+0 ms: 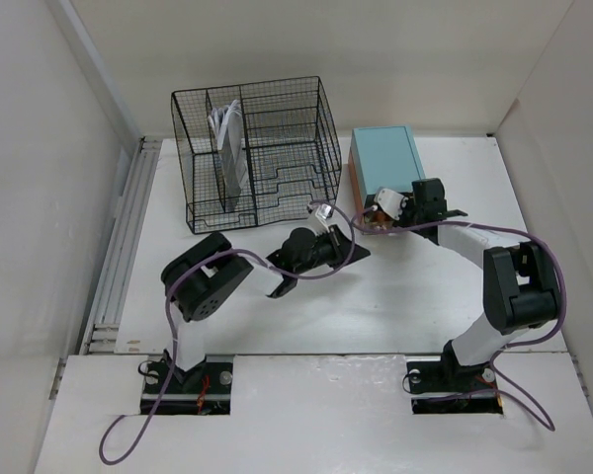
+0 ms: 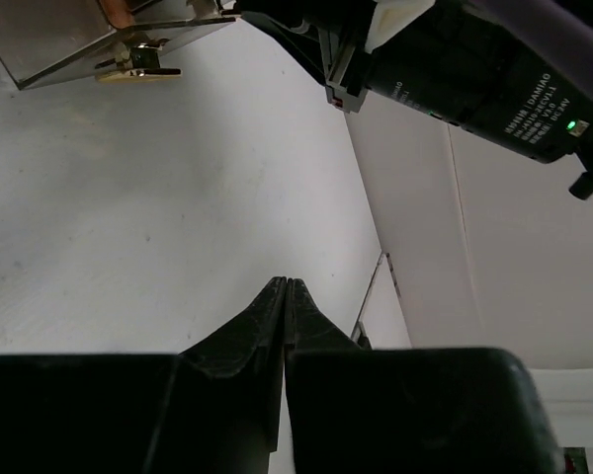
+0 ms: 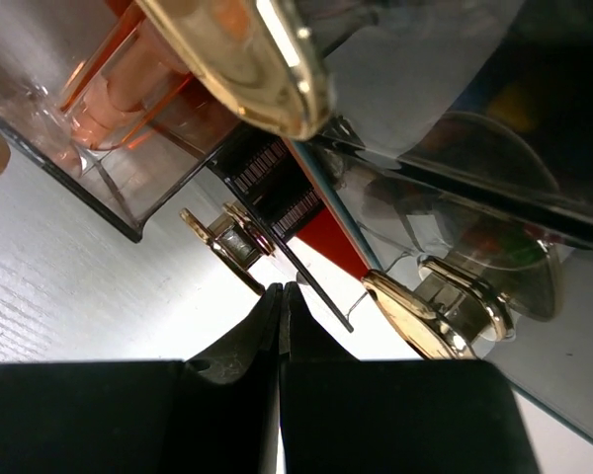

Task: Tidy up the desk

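The white desk [image 1: 405,296] holds a black wire-mesh organizer [image 1: 257,148] at the back and a teal drawer box [image 1: 387,158] at the back right. My right gripper [image 1: 374,212] is shut and empty, its tips right at the box's front. In the right wrist view the shut gripper [image 3: 280,288] points at clear drawers with gold handles [image 3: 425,316]; one clear drawer [image 3: 109,118] holds something orange. My left gripper [image 1: 356,249] is shut and empty over the desk's middle, close to the right gripper. The left wrist view shows the left gripper [image 2: 284,283] above the bare desk [image 2: 128,217].
White papers [image 1: 227,133] stand in the organizer's left slot. White walls [image 1: 40,178] border the desk on the left, back and right. The right arm's wrist [image 2: 474,69] and the box corner [image 2: 79,39] lie just ahead of the left gripper. A purple cable [image 1: 336,222] loops between the arms.
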Controlling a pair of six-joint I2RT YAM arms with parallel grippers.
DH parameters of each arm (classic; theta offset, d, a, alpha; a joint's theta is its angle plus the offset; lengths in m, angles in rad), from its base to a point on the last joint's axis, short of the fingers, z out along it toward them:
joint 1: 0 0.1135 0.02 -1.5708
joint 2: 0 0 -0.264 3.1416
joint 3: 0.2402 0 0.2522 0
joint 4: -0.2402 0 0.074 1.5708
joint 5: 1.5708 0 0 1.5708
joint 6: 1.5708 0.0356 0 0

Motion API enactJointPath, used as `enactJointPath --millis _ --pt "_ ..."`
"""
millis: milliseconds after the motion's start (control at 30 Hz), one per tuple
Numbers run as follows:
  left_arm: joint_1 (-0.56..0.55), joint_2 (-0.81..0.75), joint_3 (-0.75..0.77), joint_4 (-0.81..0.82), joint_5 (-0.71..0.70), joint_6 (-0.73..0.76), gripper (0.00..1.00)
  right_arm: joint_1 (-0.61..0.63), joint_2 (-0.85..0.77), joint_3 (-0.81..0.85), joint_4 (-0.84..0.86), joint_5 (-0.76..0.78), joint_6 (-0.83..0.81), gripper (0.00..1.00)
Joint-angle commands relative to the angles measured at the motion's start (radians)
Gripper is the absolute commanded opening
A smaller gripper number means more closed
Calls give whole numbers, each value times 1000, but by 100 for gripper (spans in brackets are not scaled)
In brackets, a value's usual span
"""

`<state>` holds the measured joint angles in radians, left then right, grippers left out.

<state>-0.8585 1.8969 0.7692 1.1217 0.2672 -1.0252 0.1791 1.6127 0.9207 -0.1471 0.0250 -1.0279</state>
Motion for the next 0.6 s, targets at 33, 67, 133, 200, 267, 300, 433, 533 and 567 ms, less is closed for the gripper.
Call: enactJointPath --millis 33,67,133,200,267,300,433,533,567 --pt "12 33 106 24 55 5 0 28 -14 -3 60 -31 38 0" --pt "12 43 123 0 38 22 0 28 -14 -3 60 -31 38 0" --pt "12 74 172 -63 11 36 0 28 -14 -3 69 -22 49 0" --pt "12 106 221 -123 -17 50 0 37 -14 -3 69 -11 68 0" --pt "12 132 257 -161 -58 50 0 37 -14 -3 78 -11 68 0" --pt "12 146 271 -172 -69 50 0 37 -14 -3 78 -11 77 0" --pt "3 188 343 -258 -144 60 0 37 -14 -13 87 -11 77 0" --pt "3 198 361 -292 -204 70 0 37 -14 -13 87 -11 86 0" --pt "3 208 380 -316 -229 70 0 37 -14 -13 87 -11 86 0"
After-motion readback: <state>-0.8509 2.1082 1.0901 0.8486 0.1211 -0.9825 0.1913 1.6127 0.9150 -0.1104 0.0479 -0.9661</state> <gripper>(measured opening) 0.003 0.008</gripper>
